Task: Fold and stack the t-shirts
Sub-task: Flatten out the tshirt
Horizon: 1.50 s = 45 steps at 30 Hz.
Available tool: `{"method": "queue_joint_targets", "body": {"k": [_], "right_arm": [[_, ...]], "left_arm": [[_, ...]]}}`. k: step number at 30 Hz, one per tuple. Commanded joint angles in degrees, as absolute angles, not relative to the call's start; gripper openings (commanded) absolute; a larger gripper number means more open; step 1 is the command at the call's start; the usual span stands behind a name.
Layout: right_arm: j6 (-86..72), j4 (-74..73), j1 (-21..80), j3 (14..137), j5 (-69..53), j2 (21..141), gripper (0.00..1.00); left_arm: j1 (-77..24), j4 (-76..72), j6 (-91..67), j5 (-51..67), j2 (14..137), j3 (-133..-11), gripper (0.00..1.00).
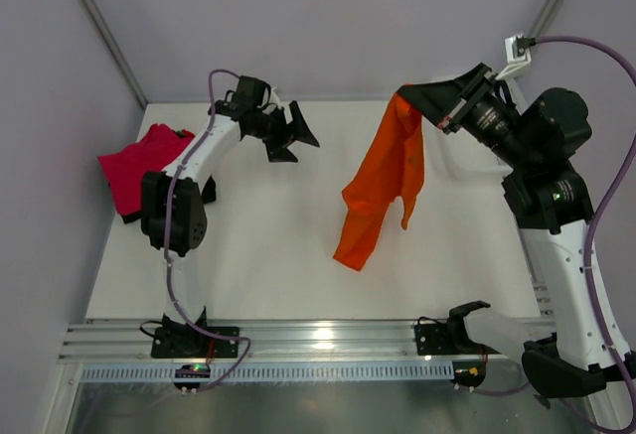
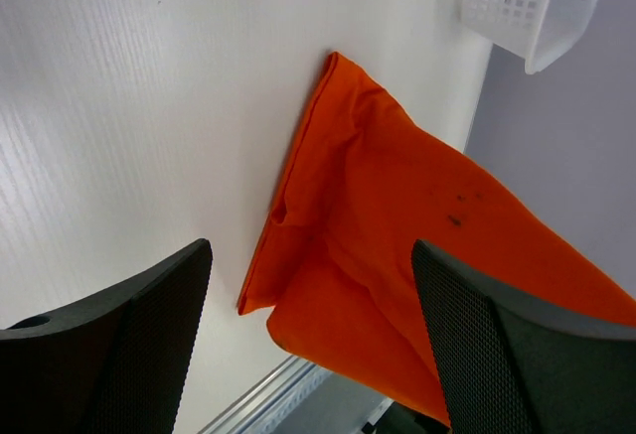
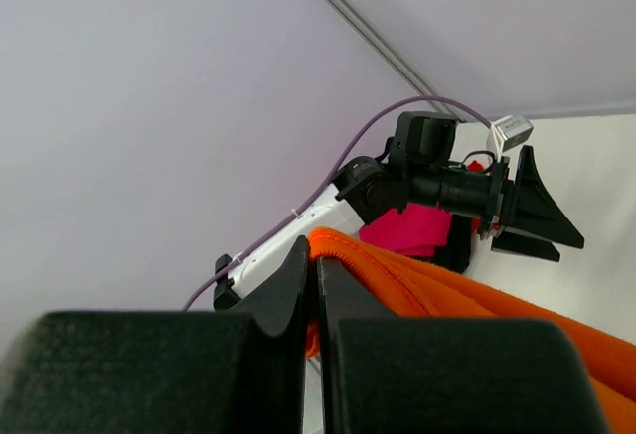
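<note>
Orange t-shirt (image 1: 383,181) hangs clamped in right tool (image 1: 407,98), seemingly touching table (image 1: 248,275) | left tool (image 1: 293,138) fingers apart

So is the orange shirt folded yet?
No, not folded. The orange shirt dangles long and loose from the shut right tool, pinched by one edge.

Orange t-shirt (image 2: 397,225) beyond open left claw (image 2: 313,345)
</note>
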State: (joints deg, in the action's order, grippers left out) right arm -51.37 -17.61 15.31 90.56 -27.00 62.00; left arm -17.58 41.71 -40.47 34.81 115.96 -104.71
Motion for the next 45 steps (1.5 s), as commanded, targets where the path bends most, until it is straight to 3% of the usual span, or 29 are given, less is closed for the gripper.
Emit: {"method": "queue_joint_targets", "body": {"k": [1,4,8,14,22,25,31,37,41,44,45], "right_arm": [[-51.86,-13.35,15.56,88.25,-26.55,61.0,0.03],[-50.8,-20.38,15.47,84.84,-23.21,60.65,0.03],[-56.75,-10.57,15.99,79.54,-27.24,60.99,0.03],[-57.65,-7.4,19.06,91.32,-36.55,72.05,0.03],[-92.95,46.26,25.39,89.64,-50.53,82.78,0.03],[-106.41,71.63,28.47,94.99,-48.44,88.58,0.03],[-116.97,91.91,29.97,99.58,-33.24,93.33,0.03],[-115.49,93.6,29.8,96.25,-29.79,92.55,0.03],[-114.8,89.75,26.65,81.9,-31.72,88.44,0.03],[-107.52,73.18,21.47,66.08,-39.62,80.9,0.03],[-97.57,66.08,20.14,63.22,-41.47,78.95,0.03]], "left_arm": [[-17.31,39.29,-41.31,36.39,116.54,-106.79,0.84],[-17.23,39.64,-40.87,35.69,116.45,-106.52,0.84],[-17.23,39.9,-40.78,36.12,116.89,-106.96,0.84],[-17.31,39.55,-41.84,36.56,117.95,-107.58,0.84],[-17.32,36.83,-42.98,36.74,118.3,-105.47,0.84],[-17.31,36.04,-43.33,36.65,118.65,-105.47,0.84],[-17.31,35.95,-43.07,36.39,118.92,-104.94,0.84],[-17.31,35.77,-43.16,36.47,119.44,-104.68,0.84],[-17.4,36.21,-42.72,36.21,119.27,-104.68,0.83],[-17.31,36.65,-42.45,36.21,119.0,-104.59,0.83],[-17.31,36.91,-42.02,36.12,119.0,-104.76,0.84]]}}
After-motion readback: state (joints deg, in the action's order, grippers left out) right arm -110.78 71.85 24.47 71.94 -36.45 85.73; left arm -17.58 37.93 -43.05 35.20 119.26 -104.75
